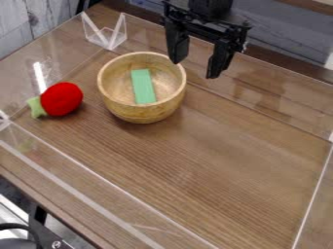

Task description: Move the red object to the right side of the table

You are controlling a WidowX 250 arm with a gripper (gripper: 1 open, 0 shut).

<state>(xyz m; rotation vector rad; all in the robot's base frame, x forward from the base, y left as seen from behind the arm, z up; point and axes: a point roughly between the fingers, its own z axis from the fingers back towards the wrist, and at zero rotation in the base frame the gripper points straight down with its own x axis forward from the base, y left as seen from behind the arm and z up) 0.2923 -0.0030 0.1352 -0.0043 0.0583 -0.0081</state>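
- Tool (201,68) at the top of my view, fingers spread wide apart, nothing held between them; the arm above it runs out of frame.
- One red object (61,99), round, sits at the left of the view on the table (196,175), its green end toward the lower left, well apart from the tool.
- One wooden bowl (159,109) stands between the red object and the tool, with one green block (143,86) inside; I can't tell the block's thickness.
- One dark device (18,235) at the lower left is cut off by the frame; I can't make out what it is.
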